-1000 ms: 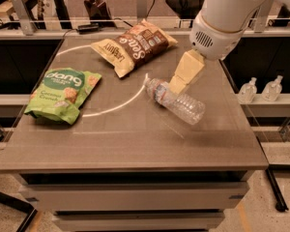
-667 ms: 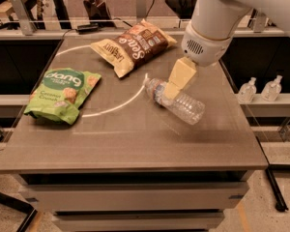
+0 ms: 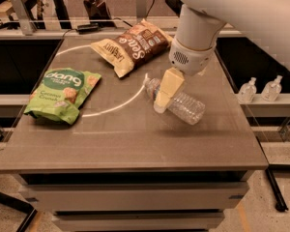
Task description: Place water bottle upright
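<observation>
Your water bottle (image 3: 187,108) lies on its side on the table (image 3: 135,144), just right of the frame's centre. Its capped end points toward the upper left and its base toward the lower right. That is why the task is not yet done: it rests on its ribbed wall rather than on its base.

The gripper (image 3: 161,103) sits right over the bottle's neck end, slanting down from the wrist (image 3: 191,57) in the upper middle of the frame. Its pale yellow tip overlaps the bottle near the shoulder. From this angle you cannot tell whether the jaws are open around the bottle, closed on it, or merely in front of it.

The approach at the neck looks sensible to me. Taking hold there would let you swing the base down toward the table's right side, where there is bare surface.

The brown snack bag (image 3: 133,45) lies near the bottle's cap, at upper centre, so keep the swing away from it. The green snack bag (image 3: 63,93) is well apart at the left. Two small nozzle bottles (image 3: 249,90) stand off the table at the right edge and play no part here.
</observation>
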`<state>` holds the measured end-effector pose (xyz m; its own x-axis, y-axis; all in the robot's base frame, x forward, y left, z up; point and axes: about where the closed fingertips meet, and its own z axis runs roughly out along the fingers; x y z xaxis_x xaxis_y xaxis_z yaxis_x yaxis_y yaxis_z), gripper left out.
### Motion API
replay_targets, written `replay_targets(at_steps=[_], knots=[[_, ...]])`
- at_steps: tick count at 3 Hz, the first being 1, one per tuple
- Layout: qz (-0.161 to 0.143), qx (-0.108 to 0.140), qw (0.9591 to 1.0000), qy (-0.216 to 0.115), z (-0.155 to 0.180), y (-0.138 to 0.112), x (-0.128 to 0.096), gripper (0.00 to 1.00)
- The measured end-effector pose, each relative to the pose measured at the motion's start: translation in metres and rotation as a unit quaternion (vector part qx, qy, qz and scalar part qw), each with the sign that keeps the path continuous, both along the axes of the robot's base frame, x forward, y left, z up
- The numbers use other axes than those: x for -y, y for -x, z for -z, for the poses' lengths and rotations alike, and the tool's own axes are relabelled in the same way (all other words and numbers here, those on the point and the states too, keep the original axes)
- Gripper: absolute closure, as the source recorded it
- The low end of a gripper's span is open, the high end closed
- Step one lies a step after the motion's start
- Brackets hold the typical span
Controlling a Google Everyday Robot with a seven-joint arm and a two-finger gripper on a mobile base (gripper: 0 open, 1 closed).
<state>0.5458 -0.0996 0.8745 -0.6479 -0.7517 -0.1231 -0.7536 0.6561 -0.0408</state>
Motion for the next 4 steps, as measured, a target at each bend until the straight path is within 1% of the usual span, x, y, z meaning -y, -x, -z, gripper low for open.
replay_targets(at_steps=[1, 3, 4], knots=[[0.006, -0.019, 0.9997, 0.012, 0.015, -0.005, -0.012, 0.0], [0.01, -0.04, 0.9989, 0.022, 0.037, -0.005, -0.03, 0.0], [0.024, -0.027, 0.9989, 0.031, 0.04, -0.007, -0.03, 0.18]])
